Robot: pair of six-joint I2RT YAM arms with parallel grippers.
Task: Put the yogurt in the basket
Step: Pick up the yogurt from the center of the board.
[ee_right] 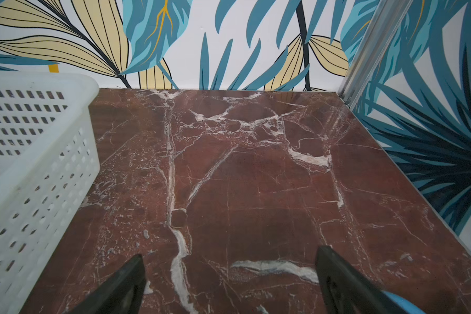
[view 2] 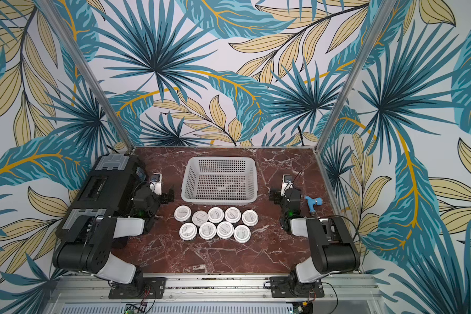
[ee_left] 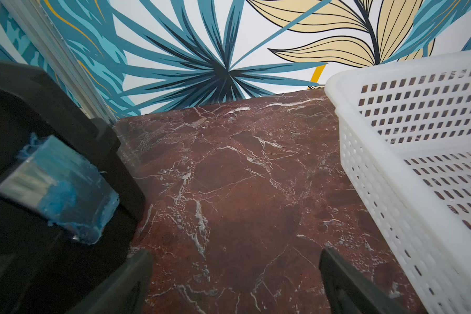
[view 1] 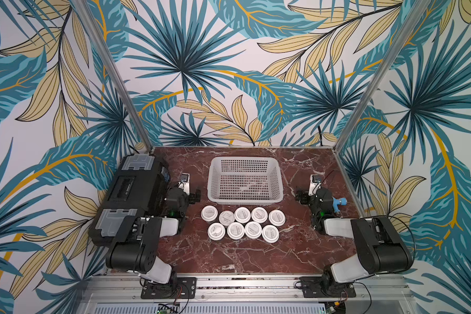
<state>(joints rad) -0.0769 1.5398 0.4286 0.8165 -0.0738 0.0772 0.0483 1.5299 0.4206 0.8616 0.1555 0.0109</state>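
The nine small round yogurt cups (view 1: 242, 214), with white lids and faint grey print, stand together on the dark red marble table (view 1: 229, 258). They make two rows — five in the far row, four in the near one — and most of them touch their neighbours. Just behind them sits the pale grey-white rectangular plastic basket (view 1: 245, 201) with perforated walls and bottom. Nothing is inside it, and the far row of cups stands close before its near wall.

The left gripper (view 1: 195, 196) hangs low beside the basket's near left corner, its black fingers spread wide and grasping nothing. The right gripper (view 1: 301, 197) is opposite, near the basket's near right corner but apart from it, also spread wide and with nothing between the fingers.

At the left edge of the table lies a big black case with grey latches (view 1: 136, 190), close to the left arm. On the right side, just beside the right arm, is a small light-blue fitting (view 1: 339, 203).
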